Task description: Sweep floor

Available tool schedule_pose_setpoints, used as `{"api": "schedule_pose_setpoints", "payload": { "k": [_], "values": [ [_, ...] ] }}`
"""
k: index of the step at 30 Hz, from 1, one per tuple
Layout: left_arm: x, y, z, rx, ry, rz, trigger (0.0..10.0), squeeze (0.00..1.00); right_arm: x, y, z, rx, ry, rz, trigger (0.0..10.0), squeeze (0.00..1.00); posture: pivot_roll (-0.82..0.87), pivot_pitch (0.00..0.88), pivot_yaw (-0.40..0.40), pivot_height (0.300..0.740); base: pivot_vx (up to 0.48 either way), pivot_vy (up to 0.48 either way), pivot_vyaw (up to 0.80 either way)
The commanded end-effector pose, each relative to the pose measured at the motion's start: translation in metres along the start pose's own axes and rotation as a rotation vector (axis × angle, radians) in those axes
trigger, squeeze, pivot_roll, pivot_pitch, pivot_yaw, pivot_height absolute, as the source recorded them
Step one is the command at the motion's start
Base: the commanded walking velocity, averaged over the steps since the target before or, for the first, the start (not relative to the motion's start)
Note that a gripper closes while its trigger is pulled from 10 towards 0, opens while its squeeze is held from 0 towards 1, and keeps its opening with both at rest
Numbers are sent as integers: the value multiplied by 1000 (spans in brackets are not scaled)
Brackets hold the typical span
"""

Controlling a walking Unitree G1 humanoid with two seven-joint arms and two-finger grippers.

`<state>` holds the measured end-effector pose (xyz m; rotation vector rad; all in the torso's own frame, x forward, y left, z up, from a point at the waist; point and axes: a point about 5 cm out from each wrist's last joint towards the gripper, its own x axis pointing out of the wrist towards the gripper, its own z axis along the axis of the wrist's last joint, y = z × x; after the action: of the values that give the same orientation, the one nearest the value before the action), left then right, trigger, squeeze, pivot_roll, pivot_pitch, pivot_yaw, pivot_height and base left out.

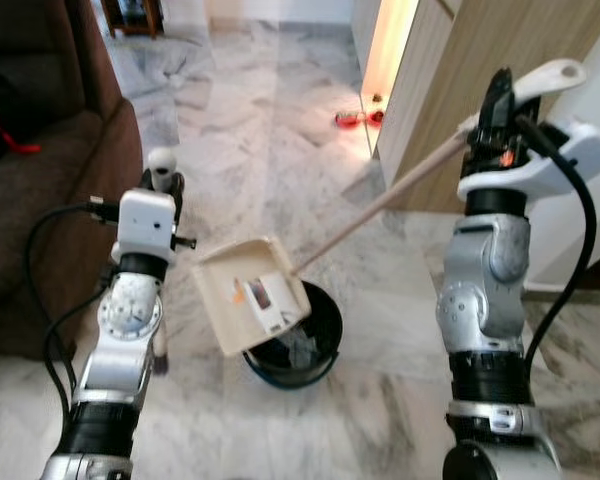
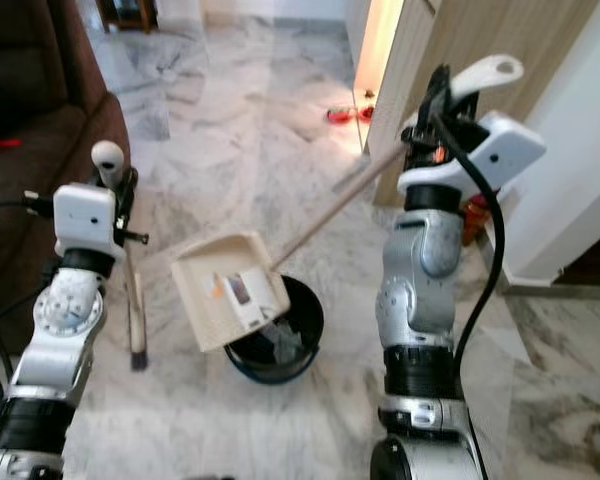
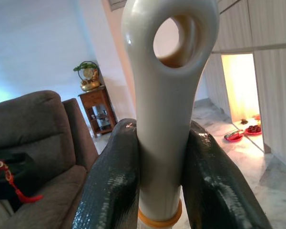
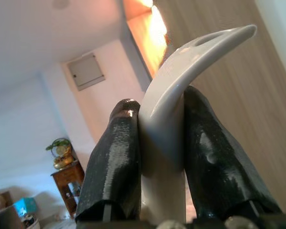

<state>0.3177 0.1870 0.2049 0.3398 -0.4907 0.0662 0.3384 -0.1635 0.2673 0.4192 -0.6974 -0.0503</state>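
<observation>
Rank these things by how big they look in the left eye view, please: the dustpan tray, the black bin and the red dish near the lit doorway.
1. Dustpan tray, tilted over the bin.
2. Black bin; the tray covers part of it, so these two are close and unsure.
3. Red dish, clearly smallest, but it lies farther from the camera.

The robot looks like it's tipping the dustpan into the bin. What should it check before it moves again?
1. Right gripper shut on the dustpan handle: ok, both fingers press its end.
2. Left gripper shut on the broom: ok, fingers clamp its top.
3. Dustpan over the bin: ok, its lower edge hangs above the opening.
4. Rubbish out of the dustpan: not ok, paper scraps lie in it.
5. Dustpan tilted enough: cannot tell, though the scraps have not slid out.
6. Broom clear of the bin: ok, it stands apart beside the sofa.
</observation>
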Motion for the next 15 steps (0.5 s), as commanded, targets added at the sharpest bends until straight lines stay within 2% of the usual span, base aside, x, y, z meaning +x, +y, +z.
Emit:
{"api": "schedule_pose_setpoints", "payload": {
  "k": [1,10,15],
  "values": [
    [3,-5,14,6,-61,-13,10000,0,6,-1,11,2,-50,-1,10000,0,308,114,-70,740,424,0,0],
    [3,-1,16,8,-72,11,10000,0,7,3,9,16,-44,10,10000,0,311,115,-79,740,413,0,0],
    [2,-1,16,5,-77,14,10000,0,8,9,11,26,-56,33,10000,0,309,116,-81,740,48,0,0]
  ]
}}
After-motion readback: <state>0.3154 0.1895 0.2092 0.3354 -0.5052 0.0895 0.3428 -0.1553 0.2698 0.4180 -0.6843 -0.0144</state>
